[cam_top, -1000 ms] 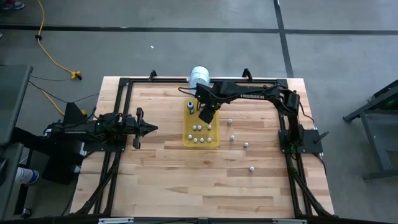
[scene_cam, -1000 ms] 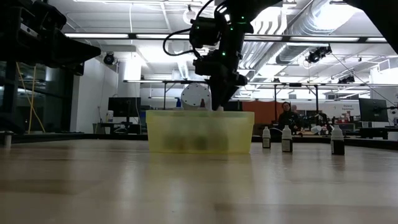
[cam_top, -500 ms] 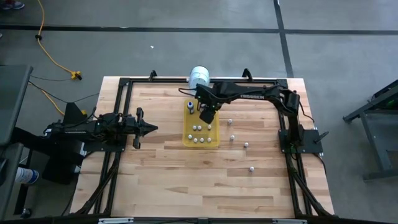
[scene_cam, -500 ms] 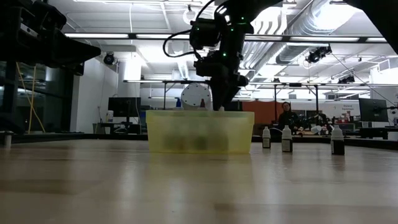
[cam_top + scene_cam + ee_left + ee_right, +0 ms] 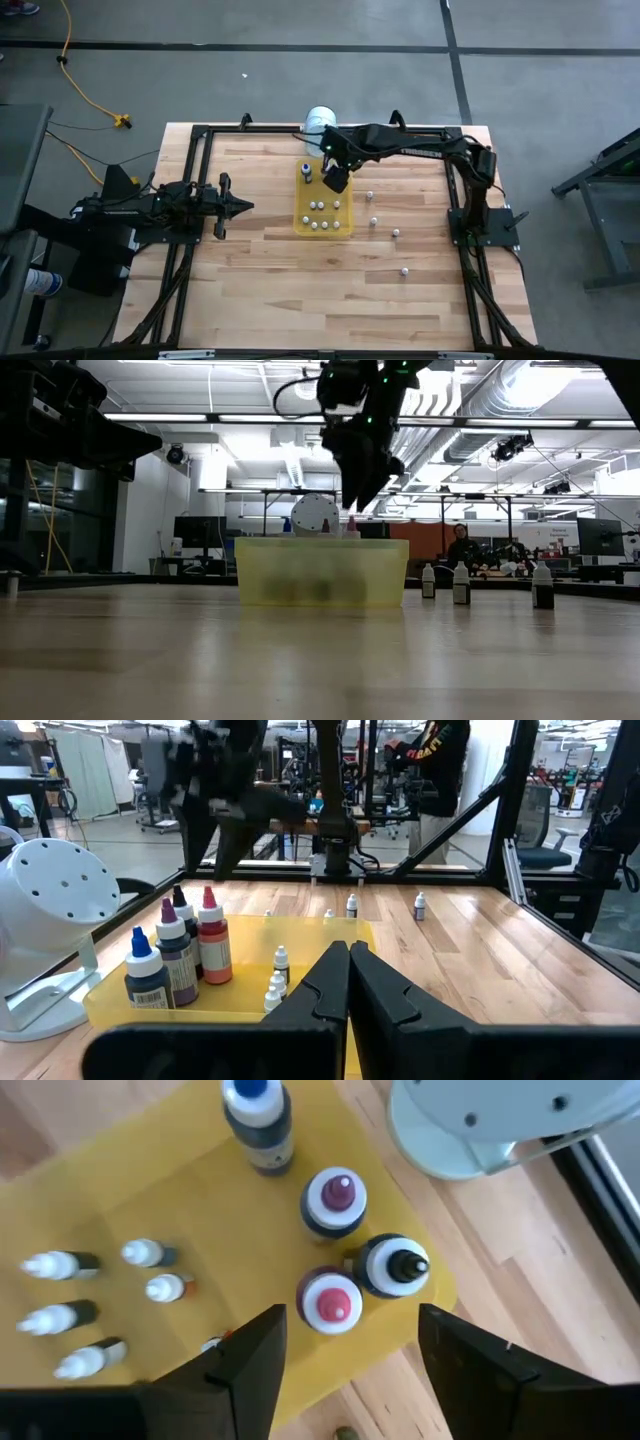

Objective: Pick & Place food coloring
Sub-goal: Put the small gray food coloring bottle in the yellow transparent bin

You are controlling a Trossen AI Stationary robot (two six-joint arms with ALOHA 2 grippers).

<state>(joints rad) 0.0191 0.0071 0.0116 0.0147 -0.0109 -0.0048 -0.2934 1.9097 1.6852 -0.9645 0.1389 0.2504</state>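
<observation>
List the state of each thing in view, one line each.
Right tool: open, empty, above the tray's far end.
Left tool: shut, waiting left of the tray.
Tall bottles: upright in the tray, capped.
Yellow tray: flat on the table.
Loose small bottles: standing on the table.

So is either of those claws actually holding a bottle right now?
No. The right tool hangs open and empty above the tall bottles in the yellow tray. The left tool is shut on nothing, off to the side.
</observation>
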